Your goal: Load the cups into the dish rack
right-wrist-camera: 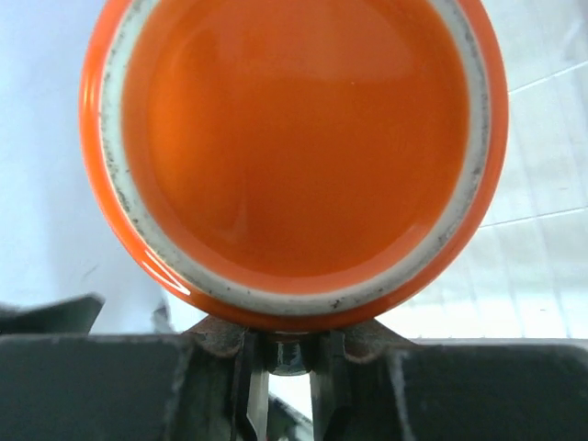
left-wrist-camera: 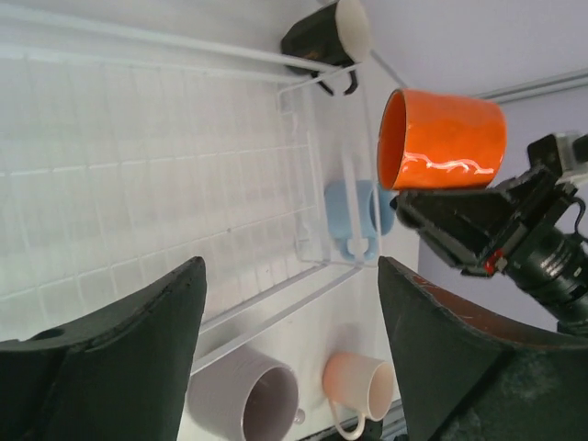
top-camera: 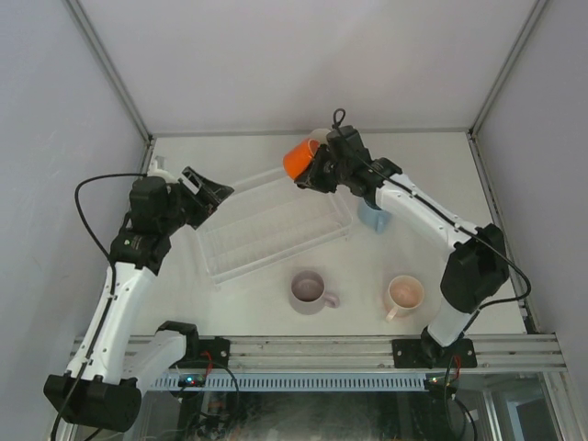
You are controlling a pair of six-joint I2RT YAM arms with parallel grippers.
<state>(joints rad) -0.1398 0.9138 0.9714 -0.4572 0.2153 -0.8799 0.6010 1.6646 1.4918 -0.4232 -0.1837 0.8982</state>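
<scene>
Orange mug (top-camera: pixel 299 158) hangs tipped on its side above the far right corner of the rack (top-camera: pixel 276 230), pinched by its handle in the right gripper (top-camera: pixel 317 173), while the left gripper (top-camera: pixel 213 195) hovers with jaws spread wide over its left end.

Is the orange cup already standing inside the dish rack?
No, the right gripper holds the orange cup on its side in the air, near the far end of the dish rack.

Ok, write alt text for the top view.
The right gripper holds an orange mug sideways by the far corner of the dish rack. The left gripper hovers open beside it; a lilac mug and a peach mug sit nearer.
</scene>
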